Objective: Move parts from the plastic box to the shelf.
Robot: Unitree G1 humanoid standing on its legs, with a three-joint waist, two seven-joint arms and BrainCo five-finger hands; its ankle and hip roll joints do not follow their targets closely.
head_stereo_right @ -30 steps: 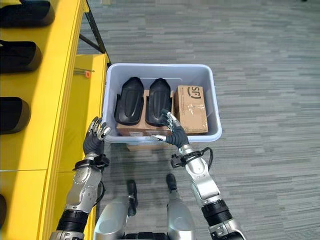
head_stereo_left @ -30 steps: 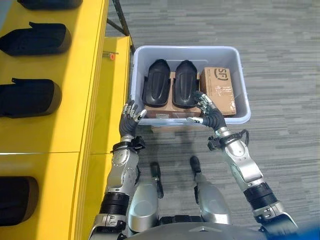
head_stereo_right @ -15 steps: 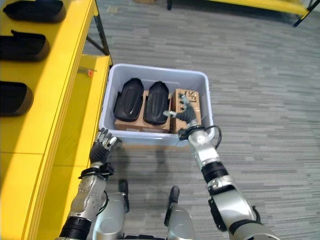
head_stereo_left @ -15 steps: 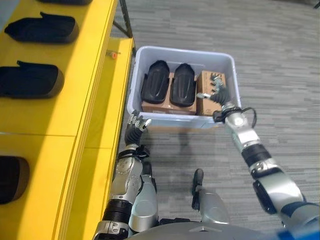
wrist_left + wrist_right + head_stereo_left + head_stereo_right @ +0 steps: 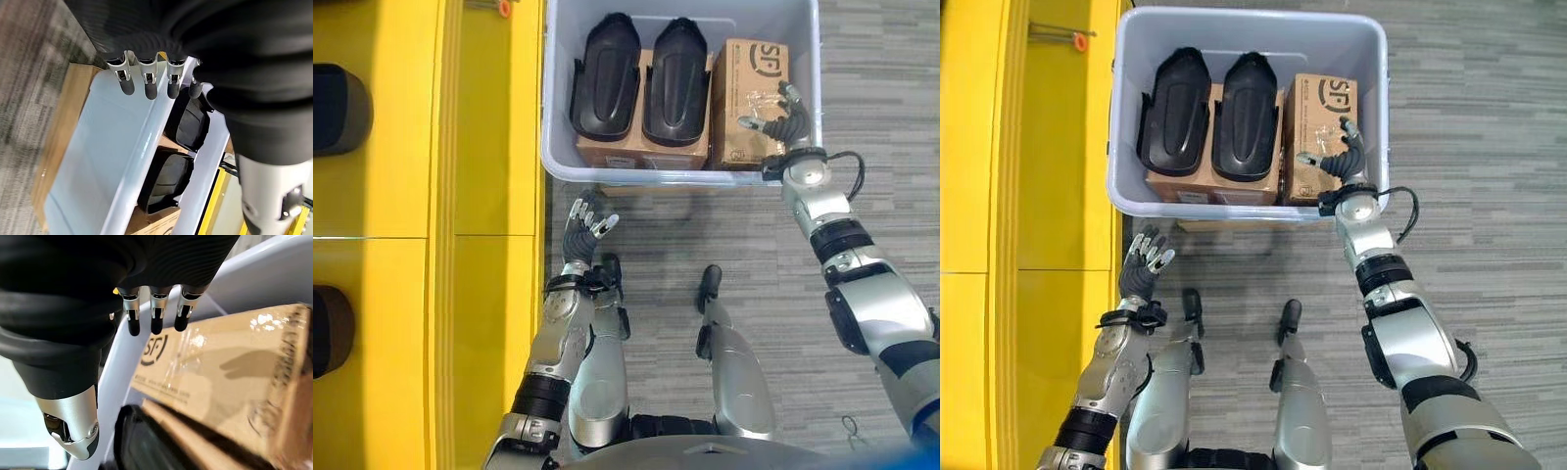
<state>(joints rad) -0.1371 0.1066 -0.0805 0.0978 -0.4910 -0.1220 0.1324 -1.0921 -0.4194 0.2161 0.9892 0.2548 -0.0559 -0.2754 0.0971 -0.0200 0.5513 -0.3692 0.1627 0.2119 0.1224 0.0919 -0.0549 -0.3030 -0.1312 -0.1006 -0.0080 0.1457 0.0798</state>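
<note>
The pale blue plastic box (image 5: 636, 174) stands on a cardboard box beside the yellow shelf (image 5: 489, 147). Inside it, two black moulded parts (image 5: 605, 76) (image 5: 674, 70) lie side by side on a flat cardboard carton. A taller cardboard box (image 5: 749, 69) fills the box's right end. My right hand (image 5: 778, 113) hovers open over that cardboard box near the front wall, holding nothing; its fingers (image 5: 155, 316) slant forward above the taped cardboard (image 5: 220, 367). My left hand (image 5: 584, 223) is open above the floor, just in front of the box's left corner, with its fingers (image 5: 146, 83) pointing at the box wall (image 5: 112, 161).
Black parts (image 5: 337, 95) (image 5: 328, 328) lie on the yellow shelf at the far left. A cardboard box shows under the plastic box. Grey carpet lies to the right of the box and in front of it.
The camera has tilted, bringing the box closer to the top. My right hand went from the front rim to above the right cardboard box. My left hand drew back from the box's corner.
</note>
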